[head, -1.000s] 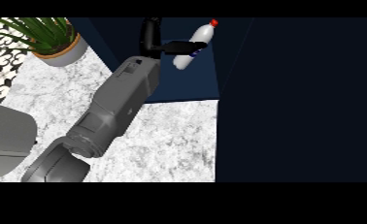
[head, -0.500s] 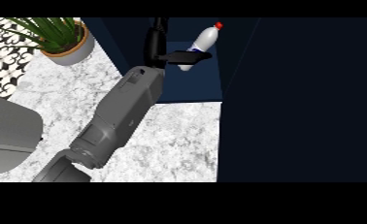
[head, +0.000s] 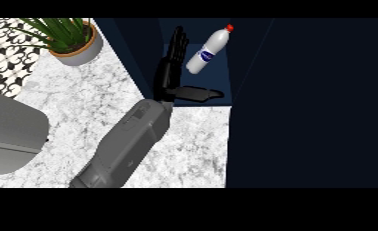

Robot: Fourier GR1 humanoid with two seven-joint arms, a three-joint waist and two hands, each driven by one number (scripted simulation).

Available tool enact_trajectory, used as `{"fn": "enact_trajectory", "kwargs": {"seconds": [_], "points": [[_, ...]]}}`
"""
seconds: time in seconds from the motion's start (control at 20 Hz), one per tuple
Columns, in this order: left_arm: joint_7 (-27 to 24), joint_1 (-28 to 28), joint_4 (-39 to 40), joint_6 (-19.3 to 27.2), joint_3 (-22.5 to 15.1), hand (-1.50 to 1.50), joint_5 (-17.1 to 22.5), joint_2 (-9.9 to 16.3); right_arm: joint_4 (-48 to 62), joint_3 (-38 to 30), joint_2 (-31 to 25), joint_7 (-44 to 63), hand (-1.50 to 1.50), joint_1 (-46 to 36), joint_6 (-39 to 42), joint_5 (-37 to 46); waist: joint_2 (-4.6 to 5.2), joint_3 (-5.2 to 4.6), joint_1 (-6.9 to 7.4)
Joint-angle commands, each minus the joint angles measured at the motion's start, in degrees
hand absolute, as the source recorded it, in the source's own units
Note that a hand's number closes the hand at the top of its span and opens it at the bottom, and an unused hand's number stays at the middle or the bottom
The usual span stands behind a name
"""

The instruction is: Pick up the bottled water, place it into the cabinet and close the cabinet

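The bottled water [head: 208,51], white with a red cap and a blue label, leans tilted inside the dark blue cabinet [head: 215,81], cap towards the upper right. My left hand [head: 171,69] is just left of and below the bottle, open, with fingers straight up and the thumb stretched right under the bottle. A small gap separates the hand from the bottle. Its grey forearm [head: 125,150] comes in from the lower left. A wide dark panel [head: 303,105] of the cabinet fills the right of the view. The right hand does not show.
A potted green plant [head: 72,42] stands on the marble counter [head: 81,100] at the upper left. A grey rounded object [head: 18,137] sits at the left edge. Black-and-white patterned tiles [head: 13,62] border the counter's left side.
My left hand has let go of the bottle, straightened its fingers and drawn back down and left. The bottle now leans on its own in the cabinet.
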Motion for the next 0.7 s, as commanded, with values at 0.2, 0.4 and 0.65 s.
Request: {"fn": "enact_trajectory", "kwargs": {"seconds": [0.2,0.4,0.65], "points": [[1.1,15.4,-20.6,-0.1,-6.9,-1.50,-2.7,0.9,-6.5,3.4,0.1,0.8,-1.50,4.3,-1.2,3.0,-0.07,0.01,0.72],[6.2,20.1,-31.0,0.2,-9.7,-1.50,-3.1,3.6,-7.5,6.0,-1.5,0.5,-1.50,5.0,-0.3,7.1,-0.07,-0.01,0.69],[9.9,27.5,-40.4,-2.8,-10.4,1.50,-1.3,9.6,-8.2,2.0,-8.2,-0.4,1.50,3.5,5.3,6.0,-0.02,0.00,0.83]]}}
